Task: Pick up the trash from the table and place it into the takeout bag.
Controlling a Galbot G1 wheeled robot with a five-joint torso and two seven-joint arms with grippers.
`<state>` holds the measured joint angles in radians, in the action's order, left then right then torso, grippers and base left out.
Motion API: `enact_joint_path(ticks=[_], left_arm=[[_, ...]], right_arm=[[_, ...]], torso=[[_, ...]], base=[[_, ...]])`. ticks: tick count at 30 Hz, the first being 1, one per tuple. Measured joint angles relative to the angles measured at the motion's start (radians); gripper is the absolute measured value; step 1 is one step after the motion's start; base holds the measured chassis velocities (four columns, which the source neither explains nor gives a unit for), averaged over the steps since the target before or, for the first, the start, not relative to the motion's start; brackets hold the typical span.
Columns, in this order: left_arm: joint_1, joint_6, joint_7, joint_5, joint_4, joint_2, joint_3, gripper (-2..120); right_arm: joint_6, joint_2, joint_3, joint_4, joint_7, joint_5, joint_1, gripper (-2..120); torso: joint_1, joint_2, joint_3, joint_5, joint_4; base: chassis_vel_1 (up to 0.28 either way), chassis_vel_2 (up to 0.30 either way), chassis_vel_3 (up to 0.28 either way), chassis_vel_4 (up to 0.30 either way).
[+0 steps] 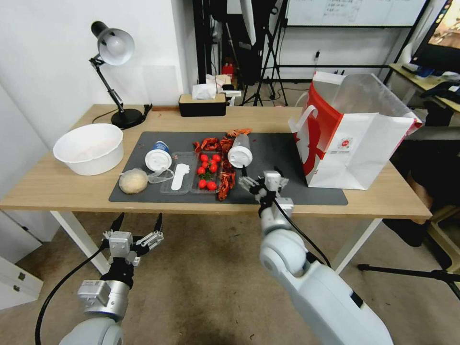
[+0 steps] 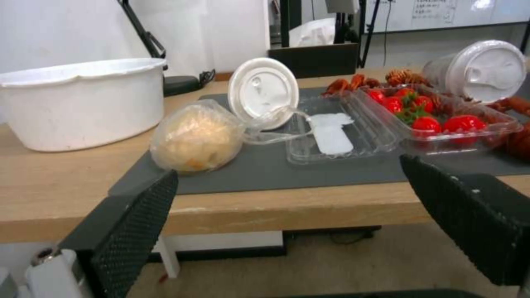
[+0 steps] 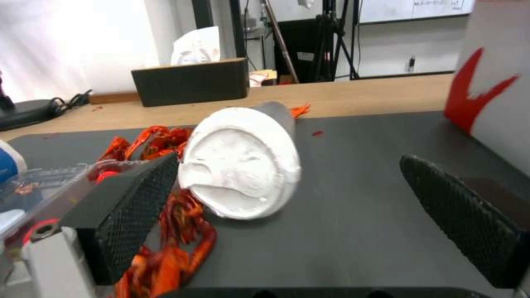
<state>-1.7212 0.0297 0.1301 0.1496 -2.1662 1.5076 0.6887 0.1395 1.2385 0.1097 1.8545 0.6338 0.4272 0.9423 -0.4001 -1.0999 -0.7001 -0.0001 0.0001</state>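
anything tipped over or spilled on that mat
Yes. Both white-lidded cups lie on their sides on the dark grey mat: the blue-white cup and the grey-sided cup, just ahead of the open right end effector. Red crayfish shells are strewn loose around the clear tomato tray.

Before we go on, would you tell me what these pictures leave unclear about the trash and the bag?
- Takeout bag interior: head view, hidden by its own walls.
- Grey cup contents: right wrist view, lid faces the camera.
- Blue-white cup body: left wrist view, hidden behind its lid.
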Motion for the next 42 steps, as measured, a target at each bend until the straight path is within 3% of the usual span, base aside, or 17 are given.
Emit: enact_joint_path(ticks=[22, 42], left_arm=[[-0.008, 0.017, 0.001, -0.003, 0.007, 0.008, 0.007, 100], [-0.009, 0.035, 0.001, -0.003, 0.018, 0.008, 0.011, 100]], right_arm=[[0.069, 0.073, 0.136, -0.212, 0.126, 0.158, -0.281, 100], [0.098, 0.116, 0.169, -0.332, 0.153, 0.174, -0.352, 100]], torso=[[0.000, 0.000, 0.000, 0.0000, 0.0000], [0.000, 0.000, 0.000, 0.0000, -0.0001]], base=[[0.000, 0.000, 0.000, 0.000], [0.000, 0.000, 0.000, 0.000]])
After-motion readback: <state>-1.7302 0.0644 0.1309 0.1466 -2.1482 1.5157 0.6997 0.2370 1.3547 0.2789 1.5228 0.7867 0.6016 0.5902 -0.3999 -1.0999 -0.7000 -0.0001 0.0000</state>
